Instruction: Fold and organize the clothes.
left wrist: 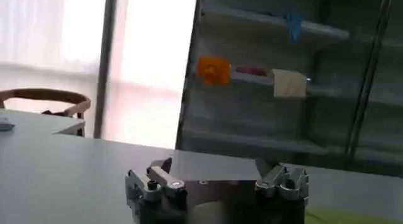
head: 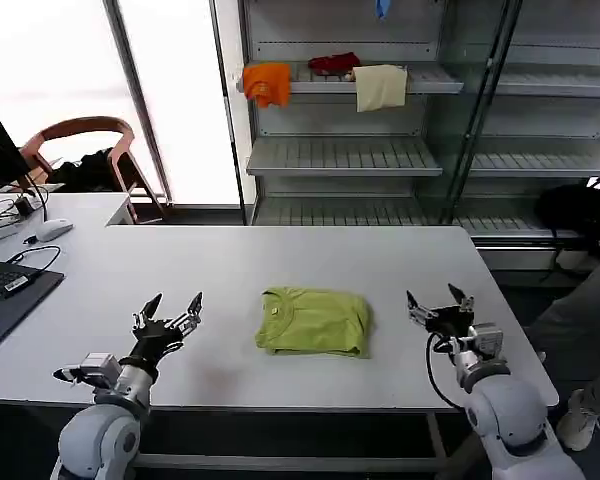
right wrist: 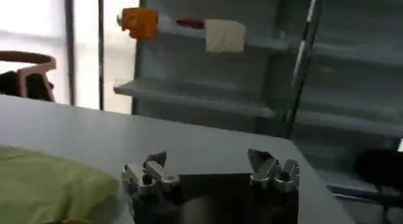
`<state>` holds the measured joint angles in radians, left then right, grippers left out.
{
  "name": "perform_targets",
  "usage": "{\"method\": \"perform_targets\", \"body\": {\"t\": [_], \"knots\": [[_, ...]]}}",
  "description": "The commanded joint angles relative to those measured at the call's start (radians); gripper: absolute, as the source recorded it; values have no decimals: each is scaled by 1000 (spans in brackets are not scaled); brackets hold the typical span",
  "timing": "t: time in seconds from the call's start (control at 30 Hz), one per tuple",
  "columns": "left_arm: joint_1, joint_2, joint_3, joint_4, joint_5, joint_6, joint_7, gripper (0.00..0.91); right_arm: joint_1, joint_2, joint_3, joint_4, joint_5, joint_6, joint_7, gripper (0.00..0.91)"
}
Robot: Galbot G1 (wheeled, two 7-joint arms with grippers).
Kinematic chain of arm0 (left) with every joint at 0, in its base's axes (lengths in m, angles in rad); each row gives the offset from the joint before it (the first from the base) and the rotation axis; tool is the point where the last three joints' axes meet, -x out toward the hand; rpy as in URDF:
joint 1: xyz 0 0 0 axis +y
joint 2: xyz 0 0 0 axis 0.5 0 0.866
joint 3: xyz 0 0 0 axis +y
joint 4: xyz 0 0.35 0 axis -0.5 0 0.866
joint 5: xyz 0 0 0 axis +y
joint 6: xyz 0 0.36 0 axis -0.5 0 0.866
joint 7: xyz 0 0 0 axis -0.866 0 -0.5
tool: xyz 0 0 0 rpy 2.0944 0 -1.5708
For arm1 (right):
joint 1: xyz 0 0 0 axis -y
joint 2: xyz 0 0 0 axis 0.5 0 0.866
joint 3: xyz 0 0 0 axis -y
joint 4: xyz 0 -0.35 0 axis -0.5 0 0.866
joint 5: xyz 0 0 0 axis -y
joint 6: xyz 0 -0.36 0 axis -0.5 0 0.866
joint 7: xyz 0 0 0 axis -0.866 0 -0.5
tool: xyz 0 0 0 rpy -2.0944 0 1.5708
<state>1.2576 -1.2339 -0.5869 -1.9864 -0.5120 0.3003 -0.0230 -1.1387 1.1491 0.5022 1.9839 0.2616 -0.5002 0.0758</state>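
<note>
Lime-green thin cotton T-shirt (head: pixel 314 321) sat folded on the white worktop (head: pixel 230 270); soft, floppy, so I'd pinch edges; left gripper (head: pixel 170 313) and right gripper (head: pixel 438 303) both had fingers spread wide.

My lime-green T-shirt (head: pixel 314 321) lies folded into a compact rectangle at the middle of the white tabletop (head: pixel 280 265), round neck showing at its left end, layers stacked flat, fabric softly creased, near the front edge.

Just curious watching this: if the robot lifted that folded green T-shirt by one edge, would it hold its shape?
Probably not. The T-shirt looks like thin, soft fabric lying in loose layers, so it would likely droop and unfold. It seems light and, lying flat on the table, a push would probably slide or bunch it.
</note>
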Motion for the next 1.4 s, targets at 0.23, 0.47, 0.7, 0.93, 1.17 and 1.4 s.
{"method": "perform_targets", "body": {"t": [0.23, 0.47, 0.7, 0.93, 1.17, 1.4], "knots": [[-157, -32, 72, 167, 109, -7, -59, 907, -9, -9, 113, -107, -140, 75, -5, 907], [-161, -34, 78, 160, 149, -48, -113, 907, -15, -6, 133, -37, 57, -12, -36, 907], [-148, -26, 71, 142, 147, -64, -132, 907, -13, 7, 114, -26, 49, -8, -46, 907], [-133, -32, 66, 127, 133, -75, -133, 907, -12, 24, 96, -31, 21, 8, -52, 907], [-111, -23, 55, 95, 124, -71, -117, 907, -10, 28, 92, -24, 12, -3, -42, 907], [-102, -13, 51, 82, 114, -64, -113, 907, -9, 28, 92, -11, 11, 4, -64, 907]]}}
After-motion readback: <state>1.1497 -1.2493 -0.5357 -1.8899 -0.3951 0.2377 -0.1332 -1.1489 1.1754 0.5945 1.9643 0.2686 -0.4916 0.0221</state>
